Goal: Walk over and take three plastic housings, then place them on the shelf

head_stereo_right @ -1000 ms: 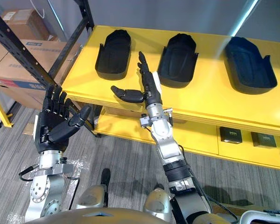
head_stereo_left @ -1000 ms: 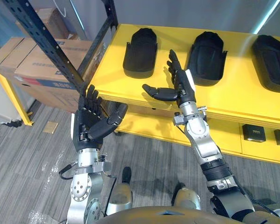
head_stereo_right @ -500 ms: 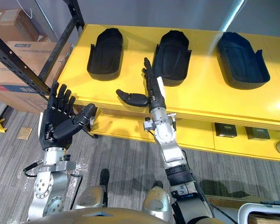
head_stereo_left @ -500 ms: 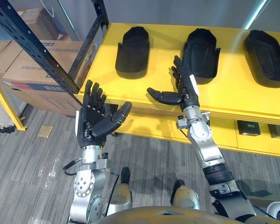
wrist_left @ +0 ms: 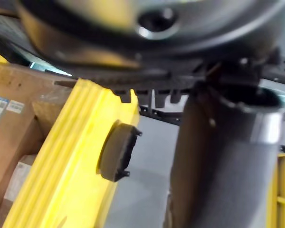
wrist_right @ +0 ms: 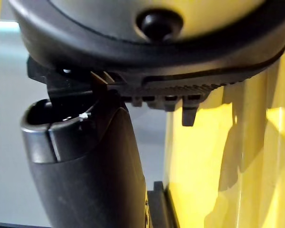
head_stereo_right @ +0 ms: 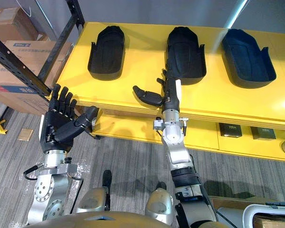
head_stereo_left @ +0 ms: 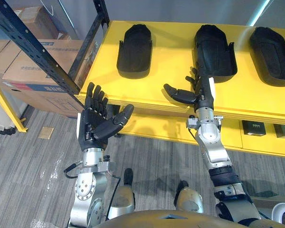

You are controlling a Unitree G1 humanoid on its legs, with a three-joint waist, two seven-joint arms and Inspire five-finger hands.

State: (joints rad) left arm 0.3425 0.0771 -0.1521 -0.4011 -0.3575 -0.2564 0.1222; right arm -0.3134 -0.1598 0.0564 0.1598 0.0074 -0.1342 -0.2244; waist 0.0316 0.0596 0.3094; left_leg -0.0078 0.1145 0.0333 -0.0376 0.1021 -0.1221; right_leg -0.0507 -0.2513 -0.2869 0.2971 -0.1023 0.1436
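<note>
Fingers straight and thumb spread, right hand [head_stereo_left: 200, 91] points at middle plastic housing [head_stereo_left: 214, 51] on yellow table [head_stereo_left: 166, 59]; left hand [head_stereo_left: 93, 125] hovers open, empty.

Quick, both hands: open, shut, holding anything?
Left hand: open, fingers spread, holding nothing.
Right hand: open, fingers straight, at the near end of the middle plastic housing, holding nothing.
</note>
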